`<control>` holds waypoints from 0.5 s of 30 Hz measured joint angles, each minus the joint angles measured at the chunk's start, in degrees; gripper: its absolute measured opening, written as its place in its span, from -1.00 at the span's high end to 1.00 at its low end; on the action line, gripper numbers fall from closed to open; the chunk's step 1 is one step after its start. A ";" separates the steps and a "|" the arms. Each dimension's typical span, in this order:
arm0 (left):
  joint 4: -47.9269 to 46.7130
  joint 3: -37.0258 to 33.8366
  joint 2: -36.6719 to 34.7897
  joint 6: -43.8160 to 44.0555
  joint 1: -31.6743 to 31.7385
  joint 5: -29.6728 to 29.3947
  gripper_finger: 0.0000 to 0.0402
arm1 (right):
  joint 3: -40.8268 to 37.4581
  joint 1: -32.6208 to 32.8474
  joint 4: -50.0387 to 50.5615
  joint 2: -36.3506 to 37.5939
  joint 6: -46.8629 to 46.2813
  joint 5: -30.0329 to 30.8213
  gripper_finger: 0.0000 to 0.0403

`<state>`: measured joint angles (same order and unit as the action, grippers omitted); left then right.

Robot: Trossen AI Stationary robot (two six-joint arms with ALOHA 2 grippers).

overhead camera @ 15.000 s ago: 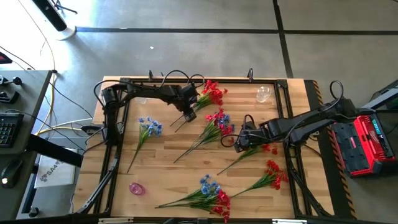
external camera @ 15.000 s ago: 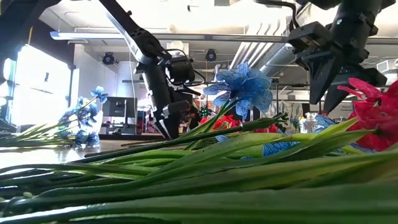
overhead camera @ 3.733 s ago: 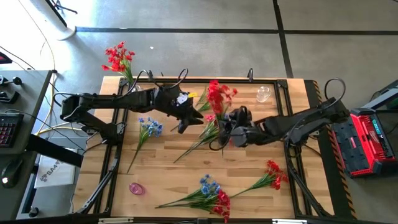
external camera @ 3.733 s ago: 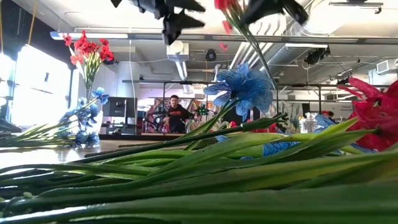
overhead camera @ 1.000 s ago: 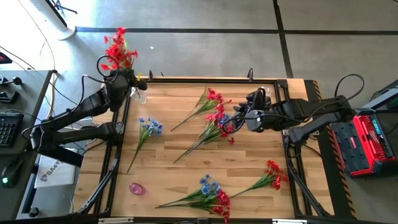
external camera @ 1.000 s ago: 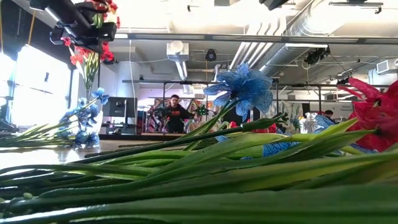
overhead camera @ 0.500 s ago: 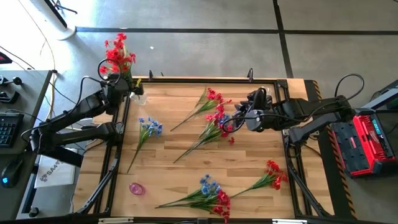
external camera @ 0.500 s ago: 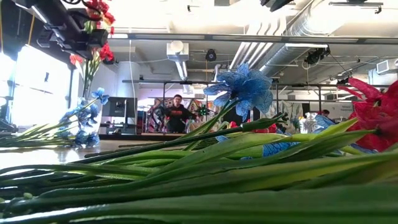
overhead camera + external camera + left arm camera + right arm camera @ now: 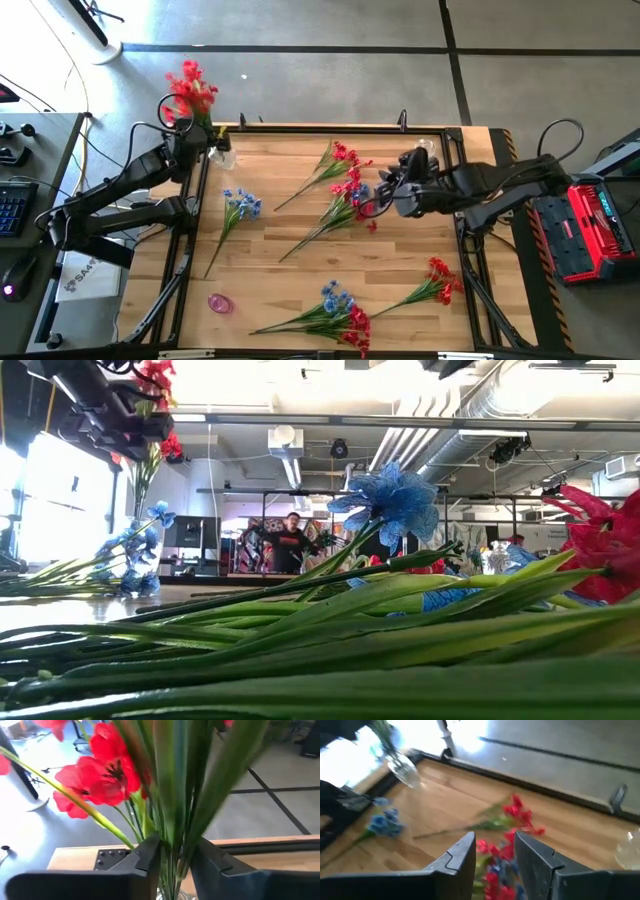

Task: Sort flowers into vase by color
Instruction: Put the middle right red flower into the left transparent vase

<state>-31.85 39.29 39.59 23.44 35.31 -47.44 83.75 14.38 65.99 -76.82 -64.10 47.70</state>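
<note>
my left gripper (image 9: 175, 862): fingers parted, straddling red flower stems (image 9: 170, 820) in the corner vase (image 9: 222, 152).
my right gripper (image 9: 495, 851): hovering half-open, gripping nothing, over mixed sprays (image 9: 345, 195); more flowers (image 9: 335, 315) are lying along the near edge.

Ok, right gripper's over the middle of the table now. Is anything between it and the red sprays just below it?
Nothing visible is in the way. The right gripper hangs with open fingers just above the mixed red and blue sprays, and the right wrist view shows those sprays straight past its fingers, with a blue spray and glassware farther off around them.
</note>
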 joint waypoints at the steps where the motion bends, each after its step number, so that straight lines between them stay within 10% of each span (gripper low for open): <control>1: 0.01 0.00 0.00 -0.02 0.00 0.87 0.50 | -1.23 -0.01 0.80 -0.03 -2.19 -0.88 0.38; 15: -6.88 4.55 0.00 -1.16 -0.02 12.56 -0.08 | -23.39 1.17 -7.75 -0.11 -33.63 -24.95 0.11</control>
<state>-38.73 43.84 39.59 22.28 35.29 -34.88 60.36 15.55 58.24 -76.93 -97.73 22.75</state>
